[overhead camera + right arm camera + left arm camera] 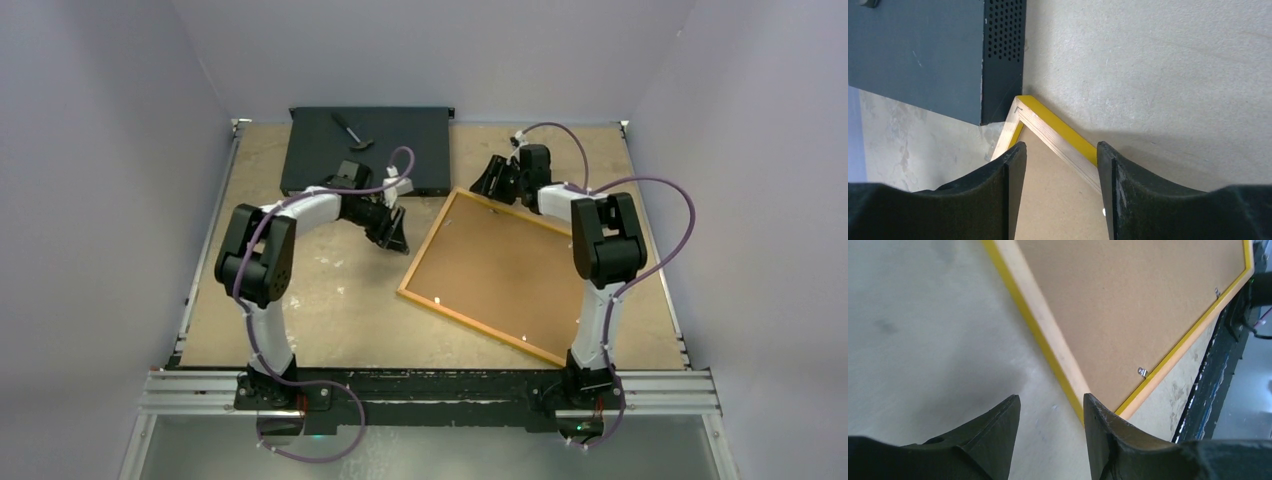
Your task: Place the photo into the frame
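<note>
A pale grey-lilac wall (100, 150) closes the left side of the cell, and a metal rail (207, 250) runs along the left edge of the tan, scuffed wooden table (330, 300). The left arm (262, 255) reaches in over this bare wood, a purple cable (402, 160) looped above it. Behind it, against the plain back wall (450, 50), lies a flat black box (320, 150) with a perforated side and a small dark tool (352, 130) resting on top. The left gripper (393, 238) hangs just beside the left corner of the frame (480, 327), its 2 fingers parted with table and the frame's yellow edge showing in the gap. The frame lies flat at centre-right, turned at an angle, yellow border outward and the brown backing board (500, 265) facing up, with small metal clips (1142, 372) along the inner edge. Its far corner sits just beside the corner of the black box. The right gripper (492, 182) is over that far corner, jaws spread and astride the rail, holding nothing. A black-painted beam and aluminium rail (450, 385) cross the near edge, and the right wall (760, 150) matches the others
</note>
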You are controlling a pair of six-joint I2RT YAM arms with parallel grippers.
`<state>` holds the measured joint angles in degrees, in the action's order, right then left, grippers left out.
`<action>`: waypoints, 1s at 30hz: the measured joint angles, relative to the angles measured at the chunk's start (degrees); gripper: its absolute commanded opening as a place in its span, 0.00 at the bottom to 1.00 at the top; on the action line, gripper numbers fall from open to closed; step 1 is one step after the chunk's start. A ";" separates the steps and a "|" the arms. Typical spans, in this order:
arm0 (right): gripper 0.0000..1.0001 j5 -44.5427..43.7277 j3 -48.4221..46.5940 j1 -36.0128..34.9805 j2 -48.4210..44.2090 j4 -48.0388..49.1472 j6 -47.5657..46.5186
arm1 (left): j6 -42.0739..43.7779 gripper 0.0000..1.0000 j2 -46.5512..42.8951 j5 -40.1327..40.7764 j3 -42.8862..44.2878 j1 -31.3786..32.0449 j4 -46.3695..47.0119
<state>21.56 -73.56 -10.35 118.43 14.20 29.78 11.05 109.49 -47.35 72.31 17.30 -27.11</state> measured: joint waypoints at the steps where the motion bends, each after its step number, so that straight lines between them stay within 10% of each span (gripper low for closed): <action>1: 0.68 -0.66 0.09 0.00 -0.26 -0.37 0.02 | 0.00 0.45 0.83 0.44 -0.09 1.42 0.48; 10: 0.99 -9.99 5.53 2.47 -13.57 -16.59 4.68 | -1.03 0.41 5.29 1.25 0.04 8.70 2.36; 19: 0.99 -13.27 21.31 20.98 -30.51 -27.71 9.97 | -1.22 0.39 5.22 -0.68 -1.42 8.33 4.57; 30: 0.99 -12.55 13.27 21.40 -20.46 -25.81 9.62 | -0.90 0.39 2.58 -3.69 -6.99 8.35 5.16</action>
<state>9.02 -60.29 11.05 97.97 -11.62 39.40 10.15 112.07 -51.05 65.32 25.65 -21.96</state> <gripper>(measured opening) 0.987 0.391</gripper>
